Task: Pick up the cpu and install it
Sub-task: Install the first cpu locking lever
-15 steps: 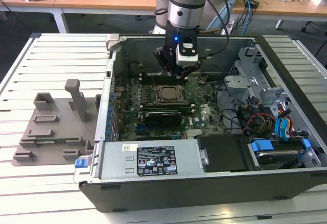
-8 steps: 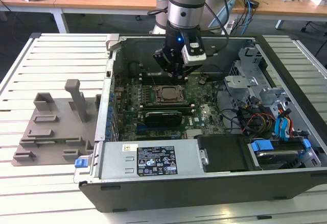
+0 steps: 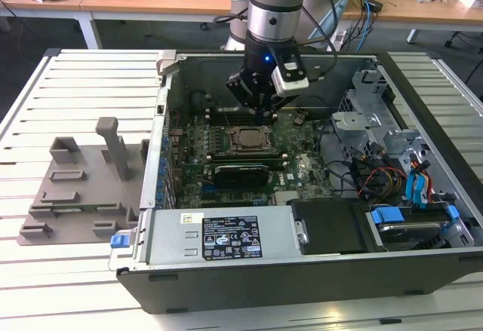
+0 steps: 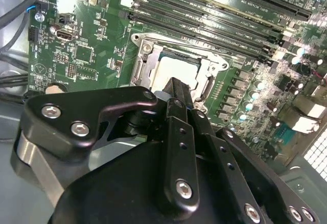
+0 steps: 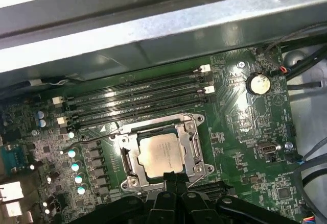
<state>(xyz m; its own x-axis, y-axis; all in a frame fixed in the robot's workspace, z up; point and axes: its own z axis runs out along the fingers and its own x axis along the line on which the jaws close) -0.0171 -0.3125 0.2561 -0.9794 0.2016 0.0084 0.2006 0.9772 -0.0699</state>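
The cpu [image 5: 158, 155], a silvery square chip, lies flat inside the metal socket frame [image 5: 196, 147] on the green motherboard [image 5: 240, 117]. In the exterior view the cpu [image 3: 245, 139] sits mid-board inside the open computer case. My gripper [image 3: 260, 108] hangs a little above it, just behind the socket. In both wrist views the black fingers [image 5: 173, 180] stand pressed together, holding nothing, with the tips [image 4: 180, 89] over the edge of the cpu [image 4: 171, 73]. The socket's retention frame looks closed around the chip.
A grey plastic fixture tray [image 3: 83, 188] lies on the slatted table at the exterior view's left. The power supply [image 3: 226, 237] lines the case's near side. Drive cage and cables [image 3: 392, 157] fill the right. Memory slots [image 5: 138, 101] and the case wall [image 5: 153, 25] border the socket.
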